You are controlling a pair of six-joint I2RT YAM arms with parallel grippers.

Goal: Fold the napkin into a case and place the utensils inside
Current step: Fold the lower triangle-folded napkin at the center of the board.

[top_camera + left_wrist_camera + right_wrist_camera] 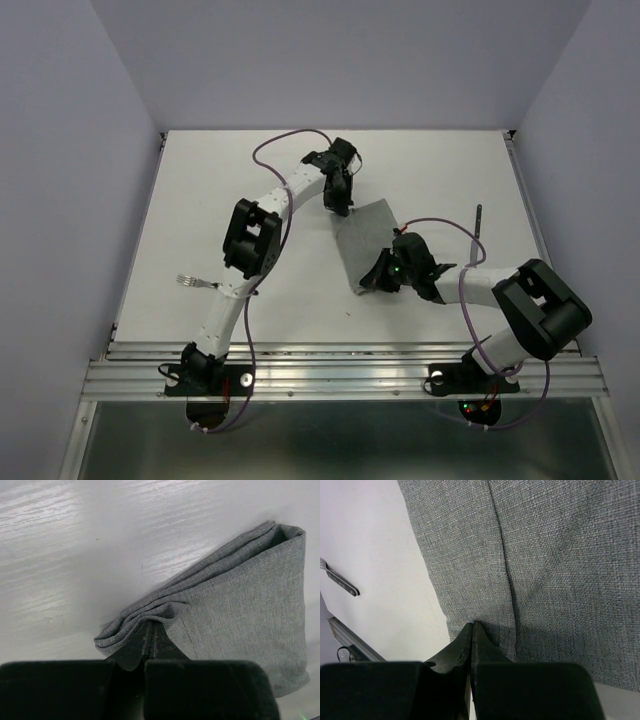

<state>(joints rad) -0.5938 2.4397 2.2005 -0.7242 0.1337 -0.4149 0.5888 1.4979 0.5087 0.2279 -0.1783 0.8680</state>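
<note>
The grey napkin (368, 240) lies folded into a narrow oblong at the table's middle. My left gripper (341, 207) is at its far corner. In the left wrist view the stacked cloth layers (240, 610) pucker into the closed tips of that gripper (152, 625), which is shut on them. My right gripper (372, 284) sits at the near end. It is shut, with its tips (473, 624) resting on the flat cloth (545, 555) by the edge. Two utensils lie outside the cloth: a fork (197, 282) (340, 582) at the left and a dark-handled piece (480, 228) at the right.
The white table (200, 180) is boxed in by pale walls on three sides. A metal rail (340, 365) runs along the near edge by the arm bases. Purple cables loop over both arms.
</note>
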